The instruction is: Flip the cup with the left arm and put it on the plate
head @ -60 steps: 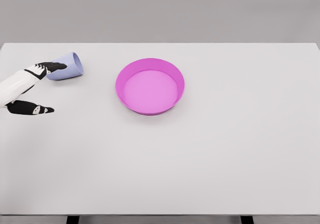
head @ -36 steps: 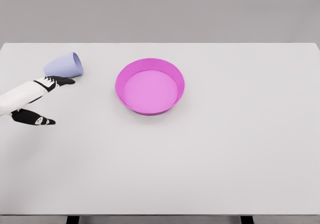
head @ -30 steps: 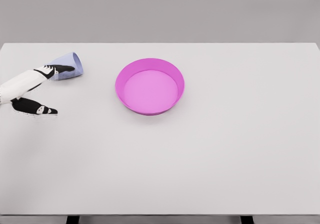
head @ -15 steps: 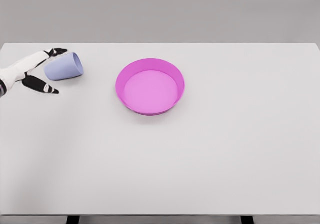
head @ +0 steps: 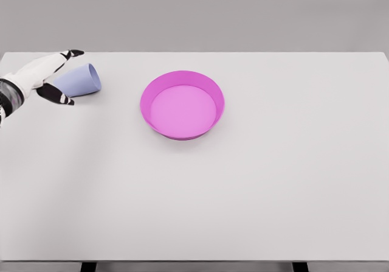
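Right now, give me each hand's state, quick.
Left hand: open, fingers spread around the base end of the cup, not gripping it.
Right hand: not in view.

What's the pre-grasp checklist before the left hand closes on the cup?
1. Cup reachable, lying on its side with mouth toward the plate: ok.
2. Left hand at the cup's base end, fingers spread, holding nothing: ok.
3. Fingers on both sides of the cup: one finger behind it, thumb in front: ok.
4. Contact with the cup wall: cannot tell.
5. Pink plate unoccupied, right of the cup: ok.
6. Cup upright: not ok, flip not yet done.
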Robot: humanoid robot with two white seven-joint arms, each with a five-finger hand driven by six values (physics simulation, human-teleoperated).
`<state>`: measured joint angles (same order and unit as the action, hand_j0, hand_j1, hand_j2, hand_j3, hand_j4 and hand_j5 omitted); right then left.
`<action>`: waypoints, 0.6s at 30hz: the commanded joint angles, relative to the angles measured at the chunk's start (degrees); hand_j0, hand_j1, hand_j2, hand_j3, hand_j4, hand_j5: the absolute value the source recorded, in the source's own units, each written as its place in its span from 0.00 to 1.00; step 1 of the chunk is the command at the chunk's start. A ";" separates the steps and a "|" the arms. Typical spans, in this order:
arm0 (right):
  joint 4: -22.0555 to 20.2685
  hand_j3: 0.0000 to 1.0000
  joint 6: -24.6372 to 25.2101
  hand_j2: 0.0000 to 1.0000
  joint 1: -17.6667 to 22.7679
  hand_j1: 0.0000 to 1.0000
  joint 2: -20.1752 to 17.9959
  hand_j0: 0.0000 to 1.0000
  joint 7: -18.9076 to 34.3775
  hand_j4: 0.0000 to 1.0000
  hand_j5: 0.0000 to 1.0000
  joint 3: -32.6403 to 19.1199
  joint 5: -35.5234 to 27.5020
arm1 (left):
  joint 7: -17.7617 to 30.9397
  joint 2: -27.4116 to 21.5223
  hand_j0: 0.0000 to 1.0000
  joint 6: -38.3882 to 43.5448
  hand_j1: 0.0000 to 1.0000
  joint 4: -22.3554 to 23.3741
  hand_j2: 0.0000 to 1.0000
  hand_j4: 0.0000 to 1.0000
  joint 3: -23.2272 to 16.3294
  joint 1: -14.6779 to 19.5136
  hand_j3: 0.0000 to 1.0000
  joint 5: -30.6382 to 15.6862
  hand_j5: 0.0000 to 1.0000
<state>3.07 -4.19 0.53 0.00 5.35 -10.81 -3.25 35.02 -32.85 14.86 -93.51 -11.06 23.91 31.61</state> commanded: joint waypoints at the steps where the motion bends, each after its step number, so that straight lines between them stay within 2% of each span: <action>1: 0.00 1.00 -0.03 1.00 0.00 1.00 0.00 1.00 0.01 1.00 1.00 0.00 0.00 | -0.02 2.26 1.00 -0.01 1.00 -0.10 1.00 1.00 -1.24 0.26 1.00 2.92 1.00; 3: 0.00 1.00 -0.02 1.00 0.00 1.00 0.00 1.00 0.01 1.00 1.00 0.00 0.00 | -0.02 4.11 1.00 0.08 1.00 0.34 1.00 1.00 -1.16 0.62 1.00 5.04 1.00; 6: 0.00 1.00 -0.02 1.00 0.09 1.00 0.00 1.00 0.01 1.00 1.00 0.00 0.00 | -0.02 6.13 1.00 0.08 1.00 2.27 1.00 1.00 -1.07 1.32 1.00 5.39 1.00; 8: 0.00 1.00 0.06 1.00 0.00 1.00 0.00 1.00 0.01 1.00 1.00 0.00 0.00 | -0.02 7.72 1.00 0.08 1.00 5.70 1.00 1.00 -0.81 2.72 1.00 8.02 1.00; 11: 0.00 1.00 0.06 1.00 0.00 1.00 0.00 1.00 0.01 1.00 1.00 0.00 0.00 | -0.02 8.60 1.00 -0.09 1.00 9.92 1.00 1.00 -0.54 4.66 1.00 8.56 1.00; 18: 0.00 1.00 0.06 1.00 0.00 1.00 0.00 1.00 0.01 1.00 1.00 0.00 0.00 | -0.02 9.21 1.00 -0.01 1.00 12.03 1.00 1.00 -0.72 5.54 1.00 8.99 1.00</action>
<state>3.08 -4.18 0.53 0.00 5.35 -10.81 -3.25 35.03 -23.72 14.94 -82.35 -11.79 29.88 40.47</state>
